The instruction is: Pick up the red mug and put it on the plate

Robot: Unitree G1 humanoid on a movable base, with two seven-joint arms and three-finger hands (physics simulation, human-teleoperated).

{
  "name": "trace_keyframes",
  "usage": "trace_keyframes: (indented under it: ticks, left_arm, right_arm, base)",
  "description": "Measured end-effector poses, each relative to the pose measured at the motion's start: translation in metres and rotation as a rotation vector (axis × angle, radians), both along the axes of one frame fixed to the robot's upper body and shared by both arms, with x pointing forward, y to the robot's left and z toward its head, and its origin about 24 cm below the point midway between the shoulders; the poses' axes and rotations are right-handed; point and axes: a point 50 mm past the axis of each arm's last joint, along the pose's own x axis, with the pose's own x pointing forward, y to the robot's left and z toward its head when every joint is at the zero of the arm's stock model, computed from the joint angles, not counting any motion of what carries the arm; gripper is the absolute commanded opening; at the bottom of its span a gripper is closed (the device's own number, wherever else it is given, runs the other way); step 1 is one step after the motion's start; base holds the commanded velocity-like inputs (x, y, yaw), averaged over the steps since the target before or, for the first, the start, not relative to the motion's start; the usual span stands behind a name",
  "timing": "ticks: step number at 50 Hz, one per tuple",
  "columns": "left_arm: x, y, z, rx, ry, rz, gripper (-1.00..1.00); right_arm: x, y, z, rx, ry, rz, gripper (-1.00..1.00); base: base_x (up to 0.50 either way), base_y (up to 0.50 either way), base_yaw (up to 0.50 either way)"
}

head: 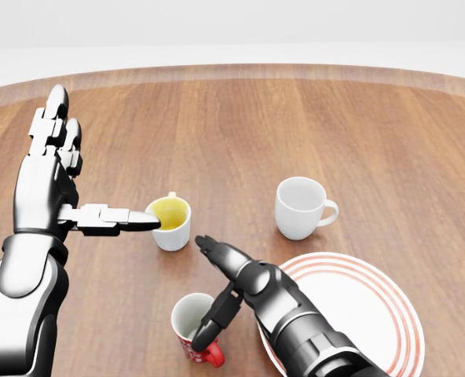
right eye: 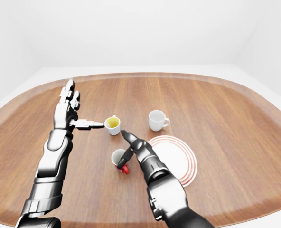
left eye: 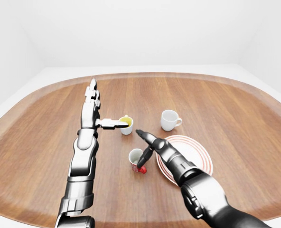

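the red mug [head: 195, 330] stands upright on the wooden table [head: 295, 126] at the bottom of the head view, just left of the plate [head: 378, 306]; its inside is white and looks empty, and white lettering runs on its red side, too small for me to read. the plate, white with red rings at the rim, has nothing lying in it, though my right forearm crosses over its left edge. above the red mug sits a white mug with a yellow interior [head: 170, 222], and to its right a plain white mug [head: 301, 206] with its handle pointing right; i can see into that one, and it looks empty. my right hand [head: 221, 287] is spread open over the red mug, one finger reaching up and left, another angled down across the mug's rim toward its handle; it grips nothing. my left hand [head: 56, 177] is open too, fingers pointing up the view, thumb stretched right with its tip at the yellow-lined mug's rim.
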Motion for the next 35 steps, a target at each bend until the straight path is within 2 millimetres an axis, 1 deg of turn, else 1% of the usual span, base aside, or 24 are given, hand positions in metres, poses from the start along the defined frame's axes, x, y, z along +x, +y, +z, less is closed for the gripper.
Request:
trace_keyframes:
  ticks: [19, 35]
  left_arm:
    - [0.0, 0.001, -0.001, -0.001, 0.004, 0.0, 1.0]
    - [0.0, 0.002, -0.004, -0.004, 0.015, 0.003, 1.0]
  right_arm:
    - [-0.006, 0.007, -0.006, -0.014, 0.022, 0.013, 1.0]
    - [-0.015, 0.007, -0.018, -0.034, 0.059, 0.017, 1.0]
  base:
    - [0.0, 0.0, 0.0]
    - [0.0, 0.0, 0.0]
